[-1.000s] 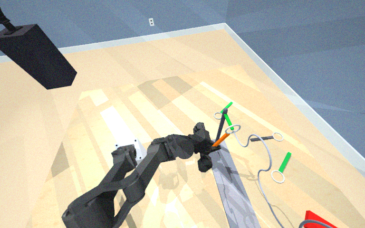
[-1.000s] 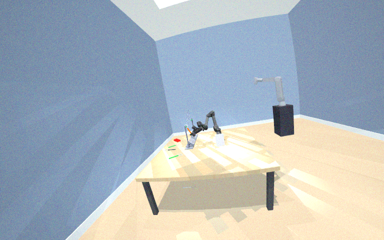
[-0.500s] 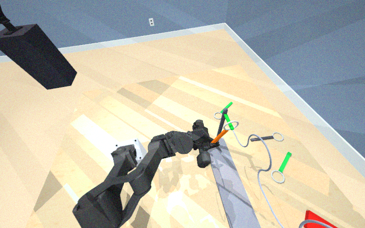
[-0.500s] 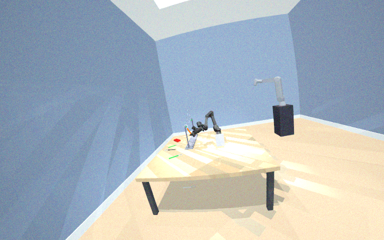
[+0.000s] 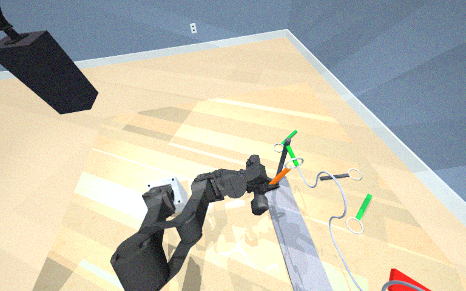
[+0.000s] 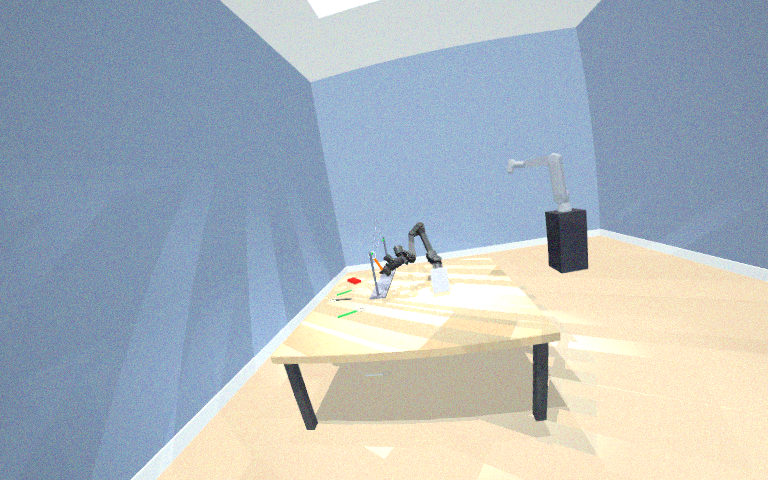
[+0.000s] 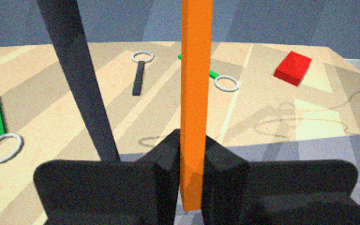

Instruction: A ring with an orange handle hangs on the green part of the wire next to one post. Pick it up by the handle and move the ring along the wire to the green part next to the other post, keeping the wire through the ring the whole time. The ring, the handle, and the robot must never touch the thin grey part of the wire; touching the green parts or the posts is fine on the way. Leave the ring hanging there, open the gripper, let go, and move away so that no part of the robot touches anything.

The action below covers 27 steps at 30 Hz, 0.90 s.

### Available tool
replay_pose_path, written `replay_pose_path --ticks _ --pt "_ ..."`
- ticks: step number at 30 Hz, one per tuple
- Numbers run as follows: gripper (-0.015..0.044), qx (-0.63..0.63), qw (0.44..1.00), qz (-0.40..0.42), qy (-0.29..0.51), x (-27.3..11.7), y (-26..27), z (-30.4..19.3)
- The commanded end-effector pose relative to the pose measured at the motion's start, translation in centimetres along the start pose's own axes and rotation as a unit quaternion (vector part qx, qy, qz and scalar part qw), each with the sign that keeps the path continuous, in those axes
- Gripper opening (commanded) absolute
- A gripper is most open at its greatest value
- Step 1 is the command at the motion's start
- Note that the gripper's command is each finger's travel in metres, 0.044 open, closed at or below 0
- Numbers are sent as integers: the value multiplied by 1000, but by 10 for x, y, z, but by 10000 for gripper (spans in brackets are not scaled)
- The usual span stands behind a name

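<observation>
My gripper (image 5: 273, 185) (image 6: 385, 271) (image 7: 186, 135) is shut on the orange handle (image 5: 280, 176) (image 6: 378, 264) (image 7: 196, 84), low on the handle. The handle slants up to its white ring (image 5: 286, 165), which looks to be around the outer end of the green wire part (image 5: 291, 153), close to where the thin grey wire (image 5: 344, 202) starts. Whether the ring touches the wire, I cannot tell. The near dark post (image 5: 282, 159) (image 6: 374, 277) (image 7: 86, 80) stands beside the handle, left of it in the wrist view. The other post (image 6: 385, 247) stands farther back in the exterior view.
A grey base plate (image 5: 298, 236) lies under the wire. Loose on the table lie a black-handled ring (image 5: 335, 176) (image 7: 139, 80), a green-handled ring (image 5: 364, 207) and another green handle (image 5: 291, 134) (image 6: 347, 314). A red block (image 5: 400, 279) (image 6: 353, 280) (image 7: 294, 68) lies near the wire's far side.
</observation>
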<state>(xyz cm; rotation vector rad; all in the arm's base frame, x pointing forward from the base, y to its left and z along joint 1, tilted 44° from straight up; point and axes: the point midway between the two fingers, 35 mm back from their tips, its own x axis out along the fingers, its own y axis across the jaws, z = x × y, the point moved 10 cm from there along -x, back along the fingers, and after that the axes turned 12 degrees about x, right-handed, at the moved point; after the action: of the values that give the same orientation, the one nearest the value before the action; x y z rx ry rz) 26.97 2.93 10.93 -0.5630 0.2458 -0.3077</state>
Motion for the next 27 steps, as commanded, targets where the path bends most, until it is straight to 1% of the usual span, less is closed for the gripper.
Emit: replay_pose_path --ticks 1,16,27 --pt "-150 -3 1000 2 0 0 0 -2" --pt "-150 -3 1000 2 0 0 0 -2" --pt "139 0 1000 1 0 -1 0 -2"
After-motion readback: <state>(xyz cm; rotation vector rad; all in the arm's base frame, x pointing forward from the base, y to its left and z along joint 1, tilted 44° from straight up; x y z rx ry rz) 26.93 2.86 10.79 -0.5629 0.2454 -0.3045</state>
